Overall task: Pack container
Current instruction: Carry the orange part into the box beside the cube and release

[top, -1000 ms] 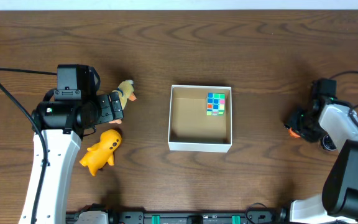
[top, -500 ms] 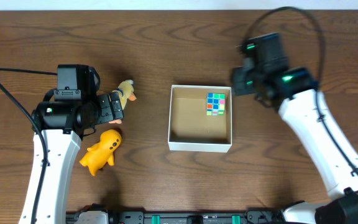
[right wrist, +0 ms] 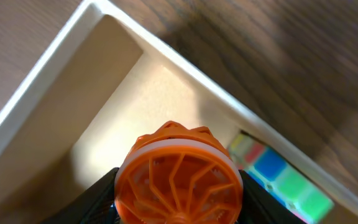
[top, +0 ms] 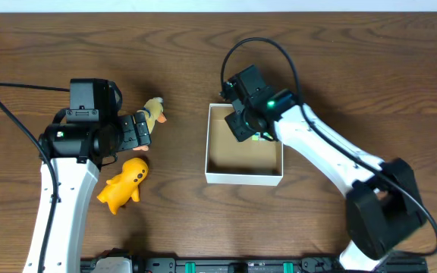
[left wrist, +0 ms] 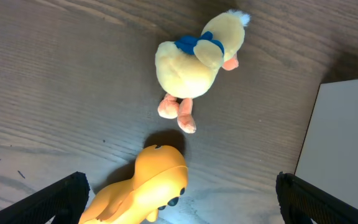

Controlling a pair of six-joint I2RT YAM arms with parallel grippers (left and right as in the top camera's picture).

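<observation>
Grips orange wheel (right wrist: 178, 174) in closed right jaws over container (top: 244, 179) at mid-table, near cube (right wrist: 278, 177) in its corner. Hangs left jaws wide apart and empty above duck (left wrist: 194, 59) and yellow toy (left wrist: 151, 186).

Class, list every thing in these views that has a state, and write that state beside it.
box, open-topped, holds the colour cube.
colour cube, lying in a box corner.
orange wheel, gripped over the box.
right gripper, shut on the orange wheel.
left gripper, open, empty.
pale duck, lying loose on the table.
yellow toy, lying loose on the table.
</observation>
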